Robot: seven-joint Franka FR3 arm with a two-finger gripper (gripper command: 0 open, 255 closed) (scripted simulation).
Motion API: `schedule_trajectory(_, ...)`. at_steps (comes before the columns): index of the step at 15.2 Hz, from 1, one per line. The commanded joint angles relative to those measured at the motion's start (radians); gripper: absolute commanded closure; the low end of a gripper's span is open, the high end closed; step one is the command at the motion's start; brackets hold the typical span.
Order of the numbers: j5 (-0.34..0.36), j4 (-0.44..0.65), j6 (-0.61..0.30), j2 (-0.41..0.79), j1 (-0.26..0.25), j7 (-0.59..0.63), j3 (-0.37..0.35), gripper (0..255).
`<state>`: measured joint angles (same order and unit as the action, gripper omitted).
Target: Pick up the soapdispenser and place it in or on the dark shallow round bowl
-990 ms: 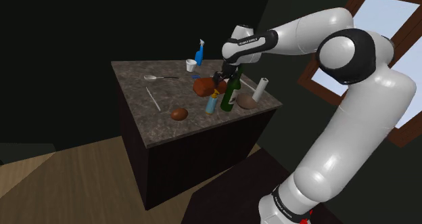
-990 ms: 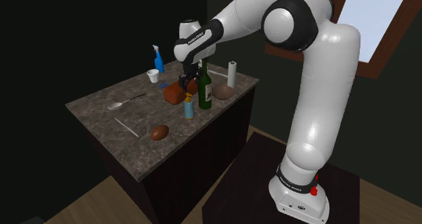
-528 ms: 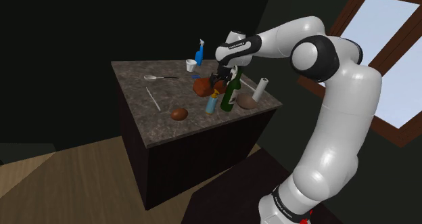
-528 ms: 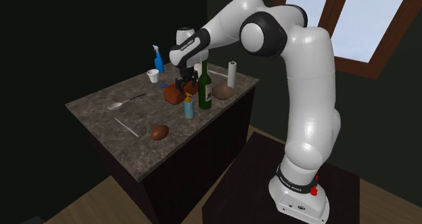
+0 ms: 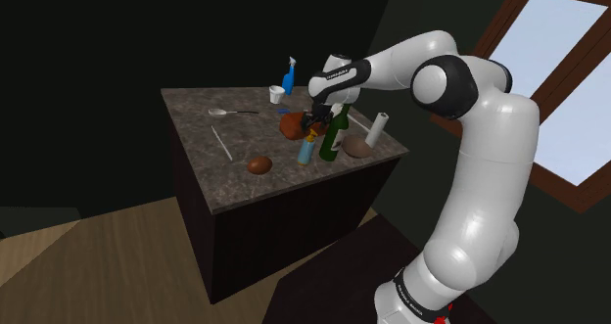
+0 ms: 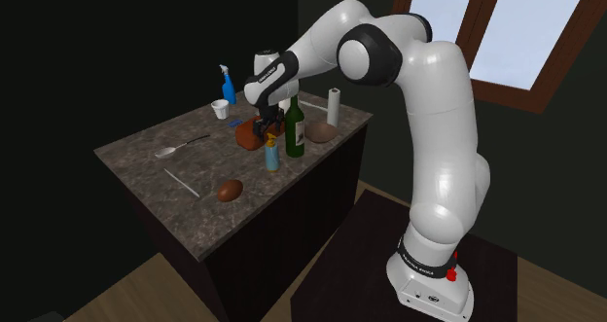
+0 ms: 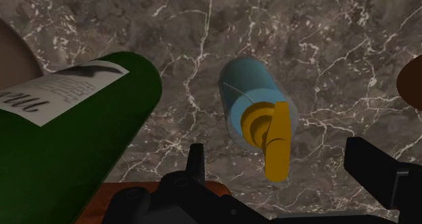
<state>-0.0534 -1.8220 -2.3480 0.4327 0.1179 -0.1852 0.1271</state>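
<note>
Fingers (image 7: 370,167) spread above one soap dispenser (image 7: 260,114), apparently untouched, beside one green bottle (image 7: 74,141).

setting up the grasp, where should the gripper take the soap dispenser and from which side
Take the soap dispenser by its round blue body, below the yellow pump, coming down from above: it stands upright under the open gripper. The nozzle juts sideways, so pinch the body instead. The green bottle stands close, so one finger probably drops into that gap.
</note>
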Motion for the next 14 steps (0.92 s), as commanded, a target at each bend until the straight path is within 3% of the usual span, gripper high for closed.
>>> schedule_trajectory(1, 0.000, -0.002, -0.003, 0.000, 0.000, 0.000, 0.000, 0)
schedule_trajectory(5, 0.000, -0.002, -0.003, 0.000, 0.000, 0.000, 0.000, 0)
schedule_trajectory(6, 0.000, -0.002, -0.003, 0.000, 0.000, 0.000, 0.000, 255)
schedule_trajectory(14, 0.000, -0.001, -0.003, 0.002, 0.000, 0.000, 0.000, 255)
